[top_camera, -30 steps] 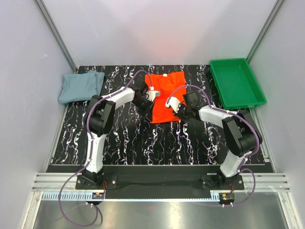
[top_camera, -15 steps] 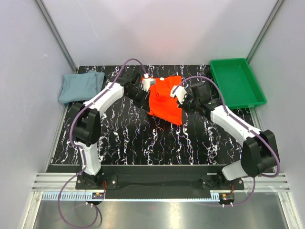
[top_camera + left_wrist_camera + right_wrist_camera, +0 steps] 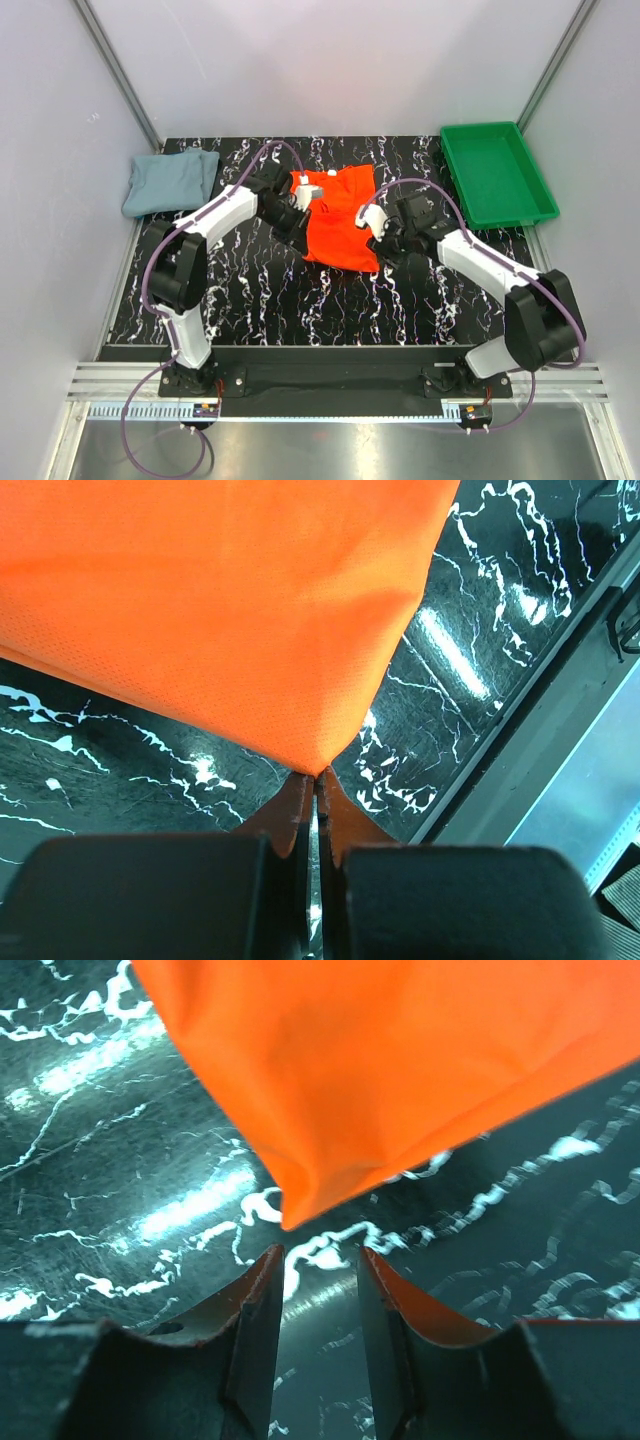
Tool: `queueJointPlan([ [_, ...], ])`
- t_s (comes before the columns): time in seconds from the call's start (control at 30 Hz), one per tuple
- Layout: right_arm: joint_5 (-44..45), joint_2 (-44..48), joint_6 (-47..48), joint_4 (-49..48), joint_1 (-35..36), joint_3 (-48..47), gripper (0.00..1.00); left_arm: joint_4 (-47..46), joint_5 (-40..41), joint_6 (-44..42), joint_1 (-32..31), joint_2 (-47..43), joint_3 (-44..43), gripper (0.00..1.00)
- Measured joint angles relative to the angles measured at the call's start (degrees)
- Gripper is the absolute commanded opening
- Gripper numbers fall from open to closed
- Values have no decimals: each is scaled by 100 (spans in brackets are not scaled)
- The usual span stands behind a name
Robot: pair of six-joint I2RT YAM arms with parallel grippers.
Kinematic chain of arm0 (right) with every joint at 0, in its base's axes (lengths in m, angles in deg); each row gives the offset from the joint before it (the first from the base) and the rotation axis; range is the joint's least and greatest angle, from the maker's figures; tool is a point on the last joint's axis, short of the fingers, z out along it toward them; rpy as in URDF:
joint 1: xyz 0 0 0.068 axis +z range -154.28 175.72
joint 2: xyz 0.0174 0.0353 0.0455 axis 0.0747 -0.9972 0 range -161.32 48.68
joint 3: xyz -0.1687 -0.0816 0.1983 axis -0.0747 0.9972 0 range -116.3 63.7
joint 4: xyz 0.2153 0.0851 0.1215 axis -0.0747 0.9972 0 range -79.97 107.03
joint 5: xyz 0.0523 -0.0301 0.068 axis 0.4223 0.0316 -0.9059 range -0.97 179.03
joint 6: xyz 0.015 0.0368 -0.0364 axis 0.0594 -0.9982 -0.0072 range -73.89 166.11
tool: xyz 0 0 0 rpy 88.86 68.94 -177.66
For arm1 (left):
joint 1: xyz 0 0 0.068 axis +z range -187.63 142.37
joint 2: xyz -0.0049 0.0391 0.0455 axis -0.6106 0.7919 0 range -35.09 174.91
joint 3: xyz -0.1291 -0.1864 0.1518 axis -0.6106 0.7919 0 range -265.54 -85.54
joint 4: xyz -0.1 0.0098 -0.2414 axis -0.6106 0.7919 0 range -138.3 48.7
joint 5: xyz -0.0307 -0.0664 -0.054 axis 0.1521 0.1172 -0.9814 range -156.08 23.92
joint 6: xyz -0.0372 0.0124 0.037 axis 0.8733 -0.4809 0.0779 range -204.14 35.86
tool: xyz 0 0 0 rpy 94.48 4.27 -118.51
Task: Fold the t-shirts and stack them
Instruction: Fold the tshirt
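Observation:
The bright orange-red t-shirt [image 3: 340,215] lies partly folded in the middle of the black marbled table. My left gripper [image 3: 302,248] [image 3: 315,777] is shut on the shirt's near left corner [image 3: 318,760], just above the table. My right gripper [image 3: 385,255] [image 3: 320,1260] stands open just short of the near right corner [image 3: 300,1205], which hangs free of its fingers. The grey-blue t-shirt [image 3: 170,182] lies folded at the far left, away from both grippers.
An empty green plastic tray [image 3: 497,175] stands at the far right of the table. White walls with metal posts close in the sides and back. The table's near edge and a metal rail [image 3: 560,740] run close behind the left gripper.
Both arms lifted the orange shirt toward the far side, then drew it back nearer and lower. The right gripper opened and let go of its corner; the left stays shut.

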Motion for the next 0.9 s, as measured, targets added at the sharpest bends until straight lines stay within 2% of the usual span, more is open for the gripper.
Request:
queueJointPlan([
  [0.4,-459,-918,31,-85,127,-2,42,37,20,-90,0,94,-15,0],
  [0.5,-542,-1145,52,-131,149,-31,39,81,33,-109,0,208,-52,0],
  [0.77,-544,-1486,48,-267,162,-170,0,127,35,-149,17,286,-92,0],
  [0.9,-518,-1467,46,-319,164,-195,0,146,35,-173,50,286,-101,0],
])
